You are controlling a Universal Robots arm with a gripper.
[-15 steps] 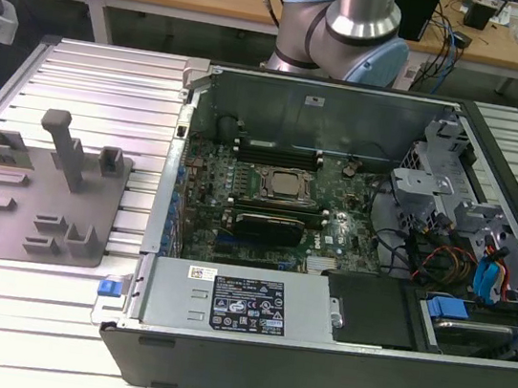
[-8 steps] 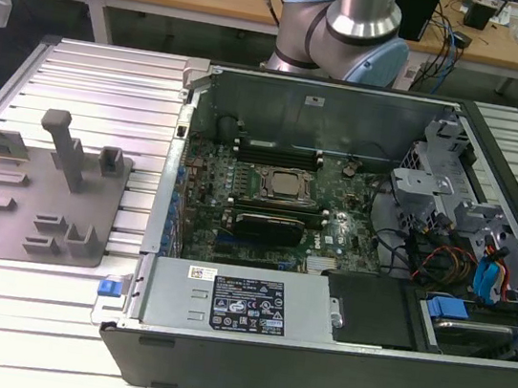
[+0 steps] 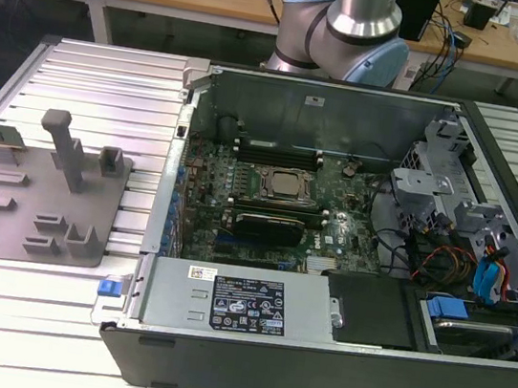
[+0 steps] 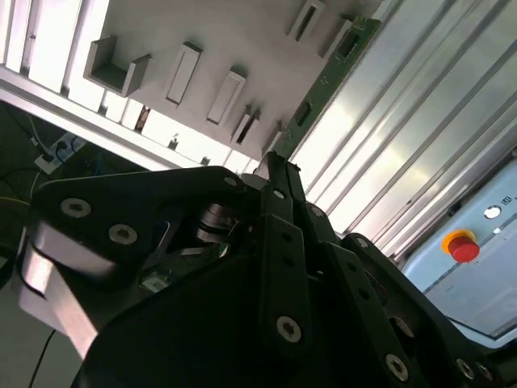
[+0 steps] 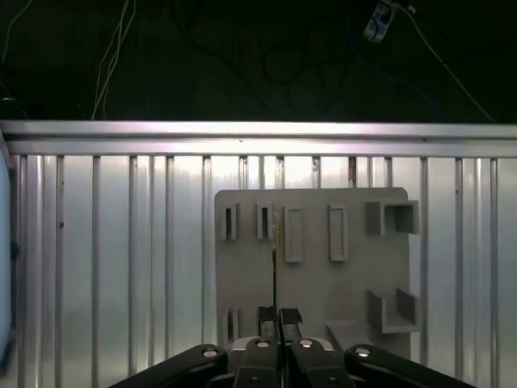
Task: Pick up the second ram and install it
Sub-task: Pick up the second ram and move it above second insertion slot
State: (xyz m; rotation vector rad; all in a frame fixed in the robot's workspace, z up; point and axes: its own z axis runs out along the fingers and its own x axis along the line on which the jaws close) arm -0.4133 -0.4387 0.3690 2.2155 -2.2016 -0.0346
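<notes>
While the green ram stick sits pinched by one end in my closed jaws, my gripper holds it on its long edge over the grey holder plate, which lies on the ribbed metal table beside the open computer case.

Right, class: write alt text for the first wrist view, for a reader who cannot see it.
The hand grips the second ram, seen edge-on as a thin line, over a grey fixture plate with slotted blocks. The plate lies on a ribbed metal table, with dark space and cables beyond.
</notes>
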